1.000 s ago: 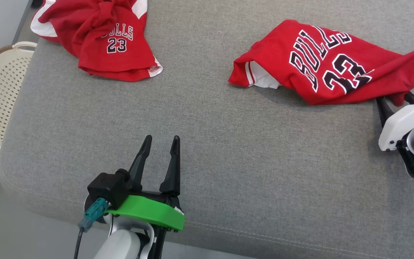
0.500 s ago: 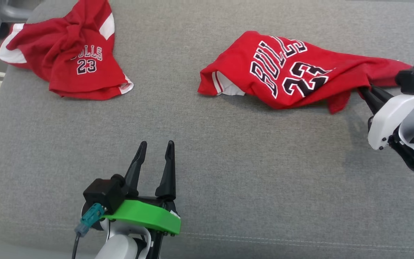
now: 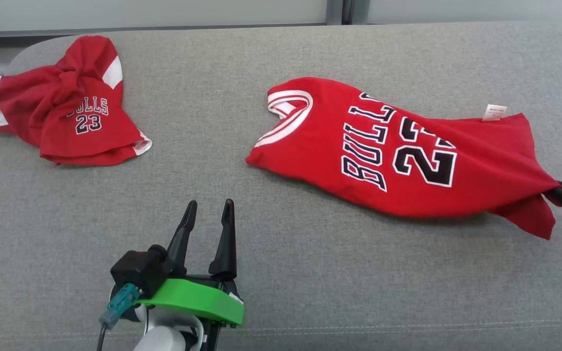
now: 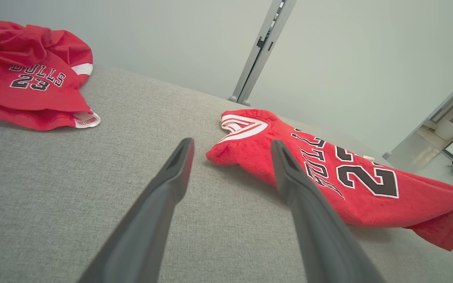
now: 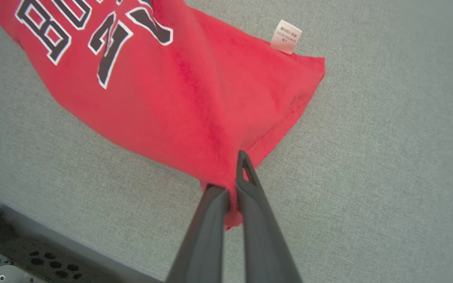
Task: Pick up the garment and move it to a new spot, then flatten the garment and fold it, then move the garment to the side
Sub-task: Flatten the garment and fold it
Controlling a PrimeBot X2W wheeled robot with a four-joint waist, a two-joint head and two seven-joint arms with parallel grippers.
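The garment (image 3: pixel 398 156) is a red jersey with "BULLS 23" lettering, stretched across the right half of the grey cushion (image 3: pixel 271 234); it also shows in the left wrist view (image 4: pixel 348 177) and the right wrist view (image 5: pixel 179 90). My right gripper (image 5: pixel 230 184) is shut on its hem corner, and the cloth is pulled taut and lifted toward it at the right edge of the head view (image 3: pixel 556 191). My left gripper (image 3: pixel 208 214) stands open near the front edge, apart from the jersey's collar end, fingers (image 4: pixel 171 177) empty.
A second crumpled red garment (image 3: pixel 61 122) with "BULLS 23" lies at the cushion's far left corner. A white label (image 3: pixel 494 112) sticks out of the held jersey's far edge. A pale wall and a metal post (image 4: pixel 262 47) stand behind the cushion.
The head camera has tilted up and shifted. My right gripper closed on the jersey's hem and pulled it rightward, spreading the crumpled jersey out. The left gripper kept its place.
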